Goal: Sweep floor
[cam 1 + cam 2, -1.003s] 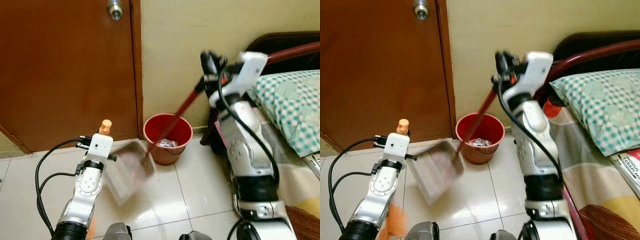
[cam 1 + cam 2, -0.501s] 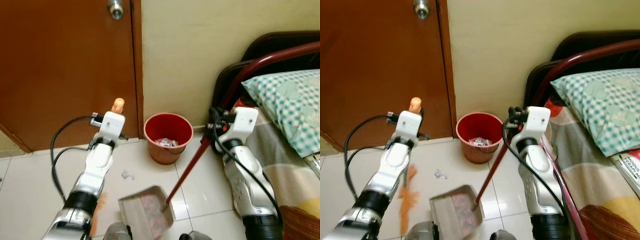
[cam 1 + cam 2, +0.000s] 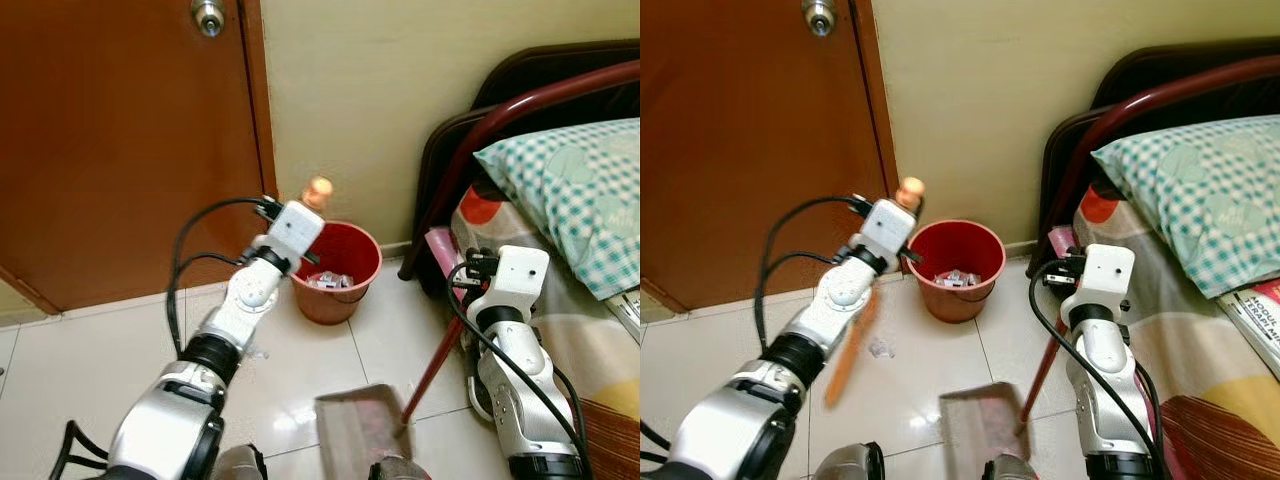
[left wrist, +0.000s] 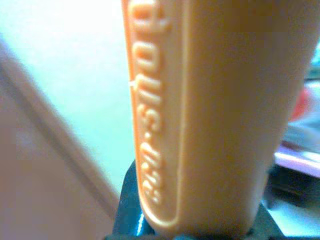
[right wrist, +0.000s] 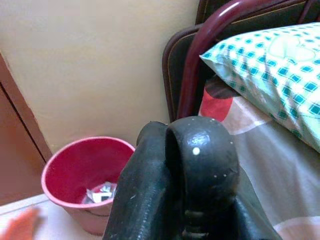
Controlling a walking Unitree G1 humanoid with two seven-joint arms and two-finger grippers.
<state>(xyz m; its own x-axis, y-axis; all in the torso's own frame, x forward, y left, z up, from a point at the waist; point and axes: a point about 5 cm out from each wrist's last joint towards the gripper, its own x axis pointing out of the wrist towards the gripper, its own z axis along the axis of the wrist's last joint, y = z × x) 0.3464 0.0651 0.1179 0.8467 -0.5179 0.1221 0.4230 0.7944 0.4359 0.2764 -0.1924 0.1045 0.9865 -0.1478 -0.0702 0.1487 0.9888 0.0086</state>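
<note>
Because the grey plastic dustpan [image 3: 978, 424] sits low on the tiled floor, well short of the small white scrap [image 3: 880, 348], debris could be missed. The left gripper [image 3: 300, 222], arm stretched toward the red plastic bin [image 3: 336, 268], clamps an orange plastic broom handle [image 3: 908, 190]. The right gripper [image 3: 1072, 276], bent beside the bed, pinches the dustpan's dark red pole [image 3: 1042, 364].

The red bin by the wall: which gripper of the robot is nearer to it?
Left. The left gripper, holding the orange broom handle, is closer to the red bin. The right gripper is farther, near the bed, holding the dustpan's red handle.
</note>
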